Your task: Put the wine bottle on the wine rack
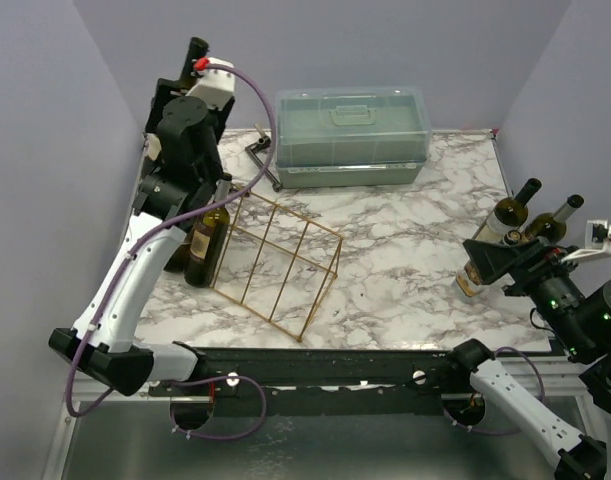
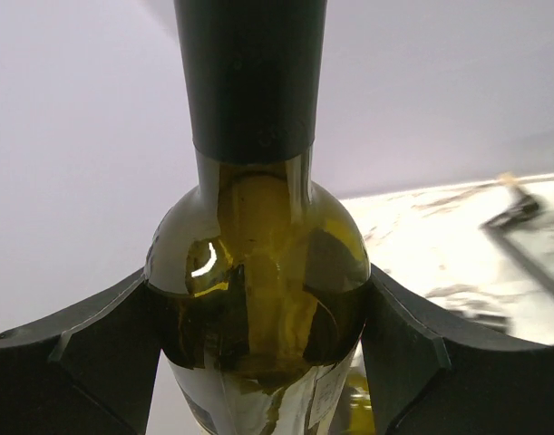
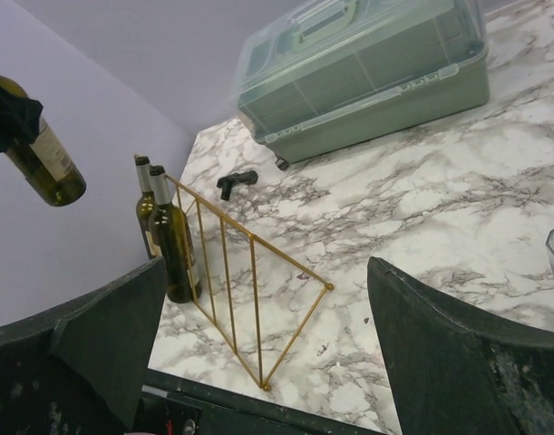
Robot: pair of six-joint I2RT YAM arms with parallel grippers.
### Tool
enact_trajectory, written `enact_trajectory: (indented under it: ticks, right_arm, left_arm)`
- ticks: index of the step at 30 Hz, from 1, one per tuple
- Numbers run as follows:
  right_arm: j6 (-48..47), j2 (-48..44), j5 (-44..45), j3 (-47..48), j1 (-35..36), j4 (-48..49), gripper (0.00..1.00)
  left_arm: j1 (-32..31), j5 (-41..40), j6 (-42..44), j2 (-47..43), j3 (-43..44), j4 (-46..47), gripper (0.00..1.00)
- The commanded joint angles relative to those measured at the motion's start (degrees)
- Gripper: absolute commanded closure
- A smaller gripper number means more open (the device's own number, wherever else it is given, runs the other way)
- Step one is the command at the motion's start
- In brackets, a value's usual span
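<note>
My left gripper (image 1: pixel 177 95) is raised at the far left and shut on a dark green wine bottle (image 2: pixel 258 272) at its shoulder; the capped neck (image 1: pixel 196 48) points up and away. The right wrist view shows this bottle (image 3: pixel 43 159) in the air, left of and above the rack. The gold wire wine rack (image 1: pixel 277 258) lies on the marble table left of centre, with no bottle on it; it also shows in the right wrist view (image 3: pixel 245 272). My right gripper (image 1: pixel 493 262) is open and empty at the right, its fingers (image 3: pixel 440 344) spread wide.
Two wine bottles (image 1: pixel 206 243) stand close against the rack's left side. Three more bottles (image 1: pixel 512 208) stand at the right beside my right gripper. A translucent green lidded box (image 1: pixel 351 135) sits at the back, with a small black object (image 1: pixel 263 160) to its left. Walls close in on both sides.
</note>
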Motion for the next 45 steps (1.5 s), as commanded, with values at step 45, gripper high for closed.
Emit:
enact_trajectory:
  ticks: [45]
  right_arm:
    - [2.76,14.20,-11.11,-7.74,0.29,2.03,0.06]
  left_arm:
    - [36.47,20.28,-12.26,5.98,-40.15,32.60,1.00]
